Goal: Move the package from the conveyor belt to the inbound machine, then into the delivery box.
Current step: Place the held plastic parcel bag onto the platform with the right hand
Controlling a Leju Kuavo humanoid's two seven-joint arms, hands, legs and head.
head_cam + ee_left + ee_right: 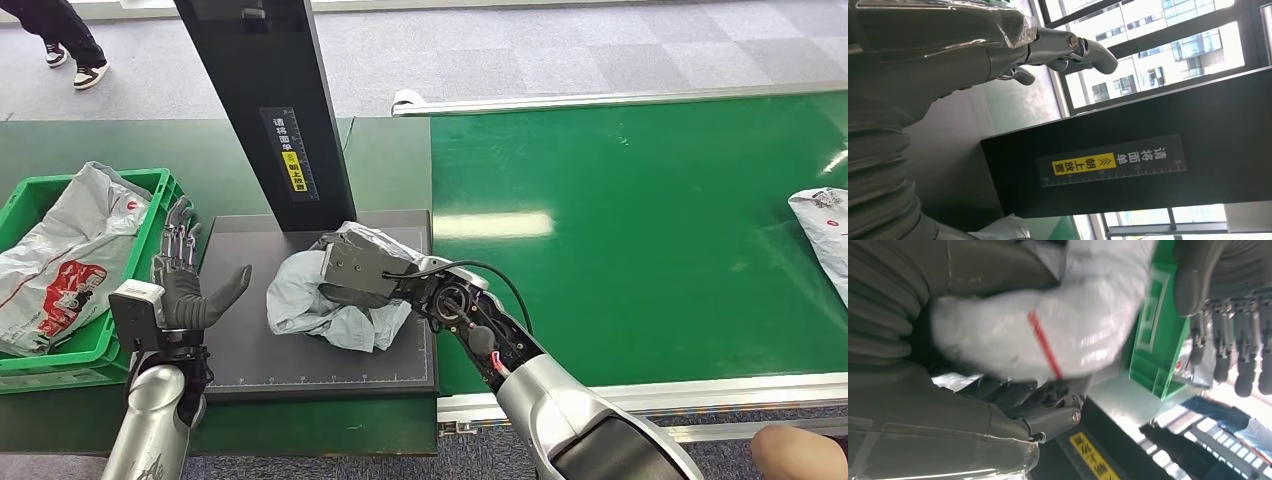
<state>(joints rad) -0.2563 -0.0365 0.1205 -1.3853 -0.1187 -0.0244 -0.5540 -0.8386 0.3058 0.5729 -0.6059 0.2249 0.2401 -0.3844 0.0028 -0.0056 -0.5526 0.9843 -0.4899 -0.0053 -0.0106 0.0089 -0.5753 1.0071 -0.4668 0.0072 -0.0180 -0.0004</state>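
Observation:
A crumpled grey package (310, 300) lies on the black platform (300, 365) of the inbound machine. My right hand (355, 268) lies over the package's right side and lets go of it. In the right wrist view the package (1058, 325), which has a red stripe, sits between the thumb and fingers. To the left of the platform my left hand (185, 285) stands open and upright with its fingers spread and nothing in it. It is between the platform and the green delivery box (90, 345). The left wrist view shows that hand (948, 55) empty.
The machine's black column (270, 110) rises behind the platform. The green box holds one grey bag (60, 260). The green conveyor belt (640, 250) stretches to the right, with another package (825, 235) at its right edge. A person's shoes (75, 60) are at the far left.

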